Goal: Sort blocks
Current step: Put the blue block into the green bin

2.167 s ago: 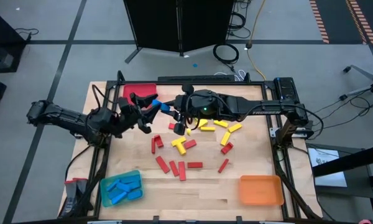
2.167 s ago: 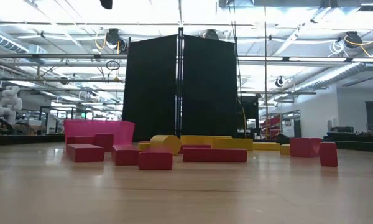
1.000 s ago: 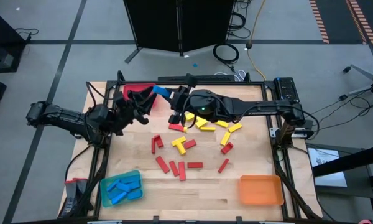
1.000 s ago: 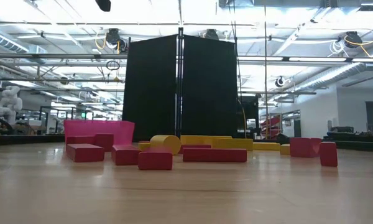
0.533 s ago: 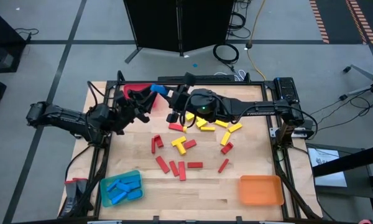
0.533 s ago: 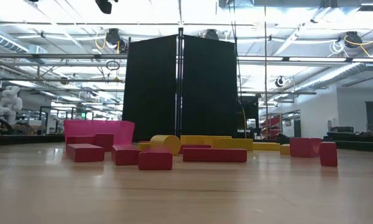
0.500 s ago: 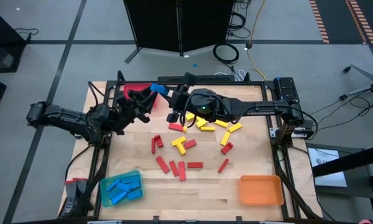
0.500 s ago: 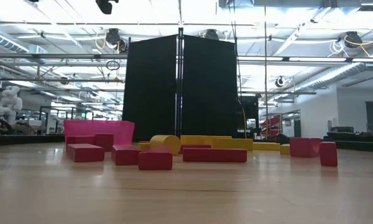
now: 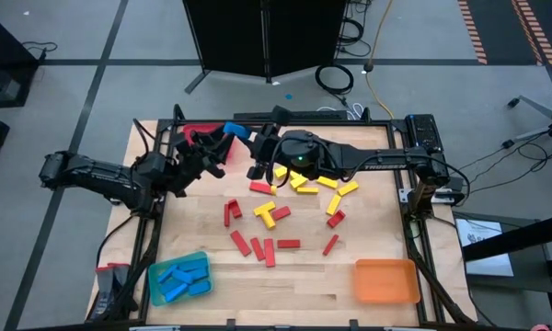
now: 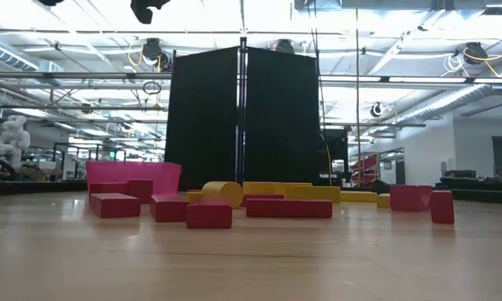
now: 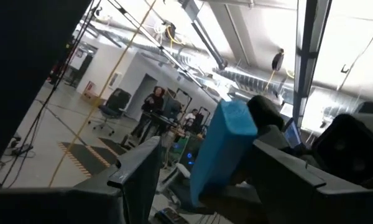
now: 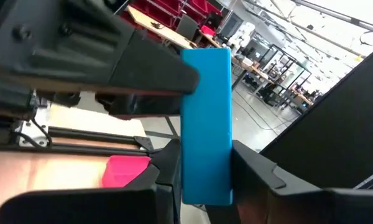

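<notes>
Quick count from the high view: three trays on the counter (image 9: 198, 241). There's a red tray (image 9: 195, 135) at the far left corner, a teal tray (image 9: 155, 283) at the near left and an orange tray (image 9: 385, 280) at the near right.

The loose blocks sit in the middle. I get roughly ten red blocks (image 9: 289, 244) and about eight yellow blocks (image 9: 347, 188), though some overlap, so don't hold me to that. The teal tray has a handful of blue ones piled in it, too jumbled to count properly.

The interesting bit is one blue block (image 12: 205, 112), a plain smooth flat bar in solid light blue with nothing printed on it. It's up in the air just beside the red tray, over the far part of the counter, between the two arms.

The right gripper (image 12: 205, 158) has its fingers (image 12: 255, 171) clamped on the block's flat faces. The left gripper (image 11: 202, 158) faces it with its fingers (image 11: 140, 177) spread either side of the same block, with a visible gap on one side.
</notes>
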### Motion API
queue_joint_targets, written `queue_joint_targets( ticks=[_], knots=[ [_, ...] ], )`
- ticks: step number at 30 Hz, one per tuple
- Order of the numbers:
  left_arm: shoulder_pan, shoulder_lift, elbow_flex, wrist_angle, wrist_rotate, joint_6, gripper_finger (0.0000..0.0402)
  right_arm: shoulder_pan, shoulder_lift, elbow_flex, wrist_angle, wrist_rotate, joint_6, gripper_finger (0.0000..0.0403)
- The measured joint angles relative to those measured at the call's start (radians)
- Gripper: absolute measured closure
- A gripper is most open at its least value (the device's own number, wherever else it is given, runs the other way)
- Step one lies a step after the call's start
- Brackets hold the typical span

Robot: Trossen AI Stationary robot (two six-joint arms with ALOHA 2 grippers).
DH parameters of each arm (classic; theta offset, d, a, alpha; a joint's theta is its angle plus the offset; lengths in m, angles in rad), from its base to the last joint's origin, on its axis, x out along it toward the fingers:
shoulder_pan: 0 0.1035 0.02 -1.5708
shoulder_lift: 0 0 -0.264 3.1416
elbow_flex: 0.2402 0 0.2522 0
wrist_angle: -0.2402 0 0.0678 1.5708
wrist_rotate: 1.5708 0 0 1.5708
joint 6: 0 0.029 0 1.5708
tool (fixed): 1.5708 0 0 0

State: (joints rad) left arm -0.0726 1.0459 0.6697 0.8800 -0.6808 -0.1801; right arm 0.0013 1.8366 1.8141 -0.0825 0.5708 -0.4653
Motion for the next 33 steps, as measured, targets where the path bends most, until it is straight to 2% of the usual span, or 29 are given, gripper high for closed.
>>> queue_joint_targets(
  ticks=[5, 11, 15, 21, 25, 33],
  knots=[
    [0.015, 0.002, 0.0, -0.01, 0.062, -0.048, 0.0169, 0.0, 0.0, 0.0, -0.002, -0.046, -0.012, 0.0318],
    [0.019, 0.001, 0.0, -0.009, 0.076, -0.049, 0.0211, 0.001, 0.0, 0.0, -0.008, -0.052, -0.01, 0.0318],
    [0.02, 0.001, 0.0, -0.023, 0.079, -0.049, 0.0254, 0.0, 0.0, -0.001, -0.009, -0.051, -0.016, 0.0318],
    [0.021, 0.001, 0.0, -0.032, 0.067, -0.048, 0.0342, -0.002, -0.002, -0.001, -0.015, -0.065, -0.026, 0.0318],
    [0.02, 0.001, 0.0, -0.03, 0.063, -0.043, 0.0342, -0.002, -0.002, -0.001, -0.014, -0.074, -0.029, 0.0316],
    [0.02, 0.001, 0.0, -0.029, 0.068, -0.048, 0.0342, 0.0, -0.002, -0.001, -0.018, -0.085, -0.017, 0.0257]
  ],
)
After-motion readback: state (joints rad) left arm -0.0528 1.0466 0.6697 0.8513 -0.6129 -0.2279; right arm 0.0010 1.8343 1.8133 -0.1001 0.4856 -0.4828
